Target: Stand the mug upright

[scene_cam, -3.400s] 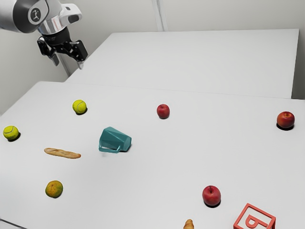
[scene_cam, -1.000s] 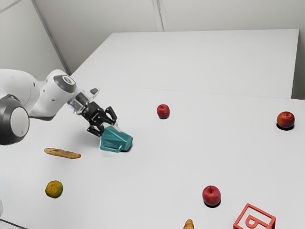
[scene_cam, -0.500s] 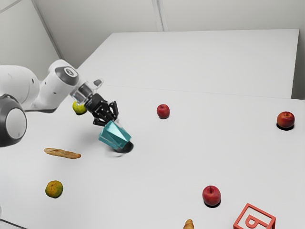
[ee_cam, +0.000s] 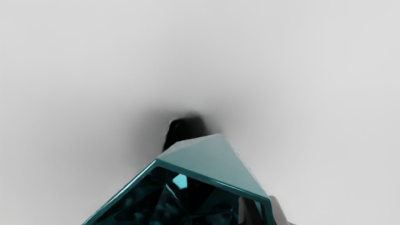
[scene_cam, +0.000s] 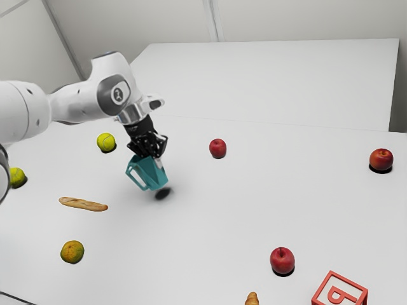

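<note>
Hand (scene_cam: 156,160) nearly closed, one finger inside the mug (scene_cam: 147,173) and one outside, pinching its wall at the rim. Mug hangs tilted beneath the hand, clear of the table (scene_cam: 210,222), shadow (scene_cam: 163,192) below it. Nearest neighbours: ball (scene_cam: 106,142) to the hand's exterior-view left, apple (scene_cam: 218,148) to its exterior-view right. Loaf (scene_cam: 83,204) lies nearer the camera than the hand, orange (scene_cam: 72,251) nearer still. Second ball (scene_cam: 17,177) farther out past the loaf, partly behind the arm. Block (scene_cam: 340,292), croissant (scene_cam: 252,298), two more apples well away, exterior-view right.
</note>
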### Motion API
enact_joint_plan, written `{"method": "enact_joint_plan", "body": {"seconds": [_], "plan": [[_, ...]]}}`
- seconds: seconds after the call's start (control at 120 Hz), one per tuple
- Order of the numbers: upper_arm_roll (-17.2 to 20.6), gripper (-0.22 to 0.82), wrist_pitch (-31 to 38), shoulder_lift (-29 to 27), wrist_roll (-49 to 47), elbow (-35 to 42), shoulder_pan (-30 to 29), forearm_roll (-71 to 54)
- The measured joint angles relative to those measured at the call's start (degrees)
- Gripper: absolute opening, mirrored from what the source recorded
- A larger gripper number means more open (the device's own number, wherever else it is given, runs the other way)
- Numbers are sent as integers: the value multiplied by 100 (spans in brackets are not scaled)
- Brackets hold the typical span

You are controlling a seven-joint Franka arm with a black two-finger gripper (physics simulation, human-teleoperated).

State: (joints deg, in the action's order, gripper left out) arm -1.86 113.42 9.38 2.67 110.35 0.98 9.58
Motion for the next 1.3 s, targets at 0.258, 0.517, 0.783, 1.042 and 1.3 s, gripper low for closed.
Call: {"method": "enact_joint_plan", "body": {"seconds": [0.258,0.517,0.783,1.042,1.3], "plan": [[457,-18,857,-693,-732,1026,-5,-614],[676,-18,1377,-867,-1519,1376,231,-1063],[681,-18,1588,-633,-2110,1412,381,-1273],[691,-18,1700,-384,-2500,1413,51,-1299],[704,26,1701,-411,-2716,1412,123,-1258]]}}
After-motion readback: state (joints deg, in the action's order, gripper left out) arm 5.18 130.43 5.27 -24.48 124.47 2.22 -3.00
